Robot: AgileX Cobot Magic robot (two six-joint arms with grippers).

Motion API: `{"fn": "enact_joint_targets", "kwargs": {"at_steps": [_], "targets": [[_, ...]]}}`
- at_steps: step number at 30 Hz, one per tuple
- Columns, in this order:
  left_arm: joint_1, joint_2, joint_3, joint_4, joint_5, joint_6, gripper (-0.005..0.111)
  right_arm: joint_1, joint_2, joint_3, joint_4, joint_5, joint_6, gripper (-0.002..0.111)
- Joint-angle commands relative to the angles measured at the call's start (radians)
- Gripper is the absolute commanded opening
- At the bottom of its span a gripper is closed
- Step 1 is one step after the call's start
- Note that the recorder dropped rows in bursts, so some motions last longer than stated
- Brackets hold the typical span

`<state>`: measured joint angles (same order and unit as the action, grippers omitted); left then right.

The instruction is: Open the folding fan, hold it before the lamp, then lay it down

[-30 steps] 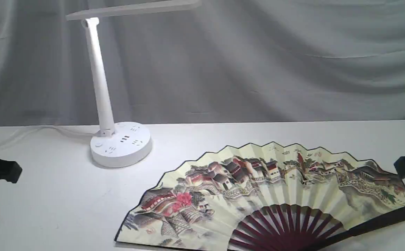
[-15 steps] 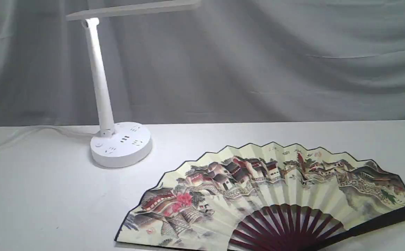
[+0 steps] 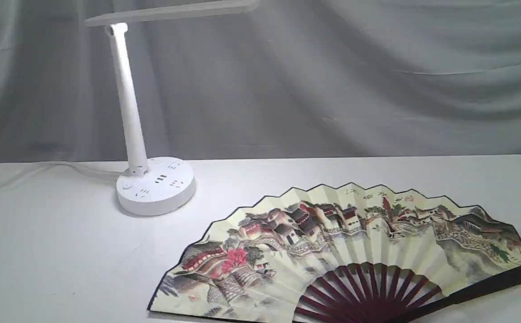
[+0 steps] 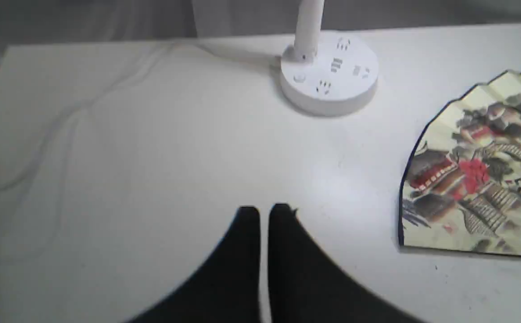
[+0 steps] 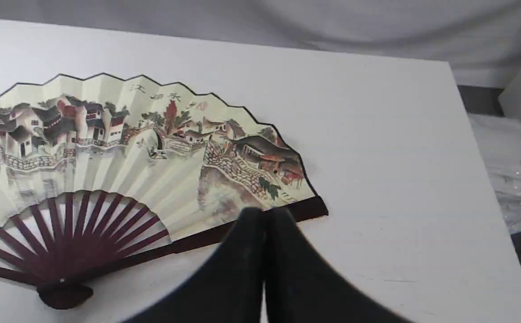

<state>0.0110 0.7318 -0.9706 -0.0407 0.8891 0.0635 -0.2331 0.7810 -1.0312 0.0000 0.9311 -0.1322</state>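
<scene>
The folding fan (image 3: pixel 345 251) lies spread open and flat on the white table, painted side up, its maroon ribs toward the front edge. The white lamp (image 3: pixel 155 186) stands behind it to the left, its bar head lit at the top. Neither gripper shows in the exterior view. In the left wrist view my left gripper (image 4: pixel 264 213) is shut and empty above bare table, with the lamp base (image 4: pixel 329 76) and the fan's edge (image 4: pixel 471 179) beyond it. In the right wrist view my right gripper (image 5: pixel 265 215) is shut, holding nothing, raised over the fan's (image 5: pixel 121 152) right guard.
The lamp's white cord (image 3: pixel 27 172) trails left across the table (image 3: pixel 63 260). A grey cloth backdrop (image 3: pixel 332 80) hangs behind. The right wrist view shows the table's right edge with a plastic-wrapped bundle (image 5: pixel 511 179) below it.
Both black arms, seen at the left and right edges a second ago, have withdrawn out of the exterior view. The fan and lamp have not moved.
</scene>
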Motion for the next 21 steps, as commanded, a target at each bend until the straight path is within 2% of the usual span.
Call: {"fn": "enact_joint_targets", "kwargs": {"at_steps": [1, 11, 21], "targets": [[-0.004, -0.127, 0.004, 0.013, 0.028, 0.004, 0.000, 0.003, -0.095, 0.001, -0.017, 0.059, -0.003, 0.000], [-0.004, -0.466, 0.004, 0.013, 0.140, 0.004, 0.000, 0.003, -0.380, 0.001, -0.017, 0.176, -0.005, 0.000], [-0.004, -0.702, 0.004, 0.013, 0.232, -0.001, 0.000, 0.004, -0.657, 0.001, -0.008, 0.258, -0.001, 0.000]]}}
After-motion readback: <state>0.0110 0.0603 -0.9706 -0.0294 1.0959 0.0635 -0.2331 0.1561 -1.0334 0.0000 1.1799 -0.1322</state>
